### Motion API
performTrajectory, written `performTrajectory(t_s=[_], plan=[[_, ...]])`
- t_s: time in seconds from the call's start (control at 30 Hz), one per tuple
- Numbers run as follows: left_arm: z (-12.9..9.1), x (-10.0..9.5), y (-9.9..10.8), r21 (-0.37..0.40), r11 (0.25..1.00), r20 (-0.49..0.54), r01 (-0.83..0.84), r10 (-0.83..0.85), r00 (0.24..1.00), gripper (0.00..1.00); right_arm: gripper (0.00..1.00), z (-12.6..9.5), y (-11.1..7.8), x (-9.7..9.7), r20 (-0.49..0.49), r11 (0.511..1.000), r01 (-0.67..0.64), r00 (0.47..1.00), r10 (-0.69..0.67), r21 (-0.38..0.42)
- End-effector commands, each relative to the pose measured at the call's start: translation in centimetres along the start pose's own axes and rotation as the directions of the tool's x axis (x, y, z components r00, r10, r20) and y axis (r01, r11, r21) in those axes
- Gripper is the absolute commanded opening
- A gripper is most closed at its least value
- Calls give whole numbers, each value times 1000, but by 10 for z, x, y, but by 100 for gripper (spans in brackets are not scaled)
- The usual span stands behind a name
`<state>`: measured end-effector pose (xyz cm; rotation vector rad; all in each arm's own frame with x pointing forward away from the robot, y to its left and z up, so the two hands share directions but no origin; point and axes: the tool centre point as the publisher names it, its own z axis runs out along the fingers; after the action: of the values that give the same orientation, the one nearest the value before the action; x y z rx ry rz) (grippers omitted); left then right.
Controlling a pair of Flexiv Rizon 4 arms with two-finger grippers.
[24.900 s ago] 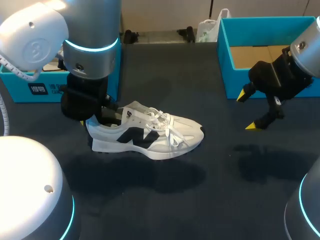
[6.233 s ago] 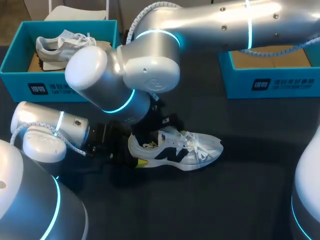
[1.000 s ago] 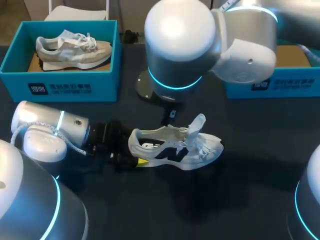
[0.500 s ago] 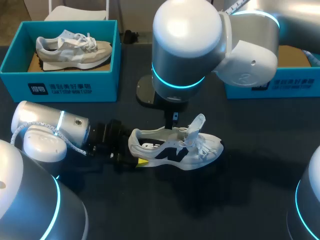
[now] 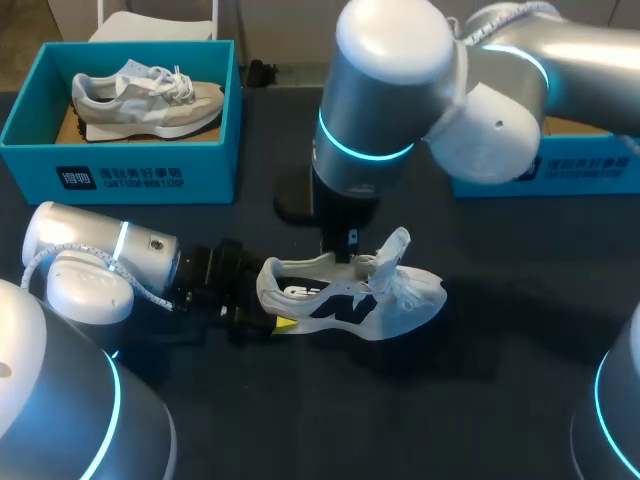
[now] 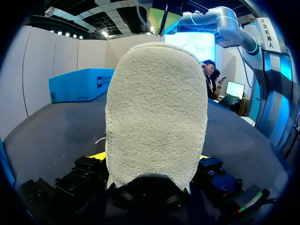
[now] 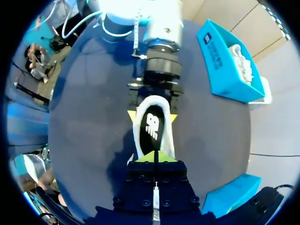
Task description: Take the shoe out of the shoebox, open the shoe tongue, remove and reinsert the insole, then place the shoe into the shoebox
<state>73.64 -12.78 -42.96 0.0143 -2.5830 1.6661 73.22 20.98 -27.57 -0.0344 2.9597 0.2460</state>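
Left hand (image 6: 150, 157): lying low along the desk (image 5: 480, 410), it clamps the heel of the shoe (image 5: 350, 300), one yellow tip pressed to each side. The pale, nubbly back of the heel fills my left wrist view.
Right hand (image 7: 154, 157): hanging straight down from my arm, which comes in from the far right. It sits just above the shoe's opening with its yellow tips pressed together. I cannot tell whether they pinch anything.
Shoe: a white and grey trainer with a dark side marking, upright on its sole near the middle of the desk. Its heel points toward my left arm and its toe toward the right. It stands outside both boxes.
Tongue (image 5: 395, 247): pulled up and standing clear above the laces, just beside my right hand.
Insole (image 7: 152, 124): dark with a pale mark, lying inside the shoe and seen from above through the opening.
Desk: a dark, matte surface with soft arm shadows around the shoe.
Left shoebox (image 5: 120, 175): teal, at the far left corner and well apart from the gripped shoe. It holds a second shoe (image 5: 145, 92).
Right shoebox (image 5: 560, 175): teal, at the far right and largely hidden behind my right arm. A strip of its brown floor shows.
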Motion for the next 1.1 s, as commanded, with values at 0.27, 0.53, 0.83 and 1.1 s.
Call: performTrajectory(t_s=[0.27,0.53,0.83,1.1], plan=[[1,-4,4,-3,1000,0,1,-1,1000,0,0,16,8,5,-70,998,38,997,-35,47],[1,-4,4,-3,1000,0,1,-1,1000,0,0,16,8,5,-70,998,38,997,-35,47],[1,-4,4,-3,1000,0,1,-1,1000,0,0,60,3,-5,-183,989,130,976,-116,66],[1,-4,4,-3,1000,0,1,-1,1000,0,0,82,-8,-4,-239,989,141,963,-128,41]])
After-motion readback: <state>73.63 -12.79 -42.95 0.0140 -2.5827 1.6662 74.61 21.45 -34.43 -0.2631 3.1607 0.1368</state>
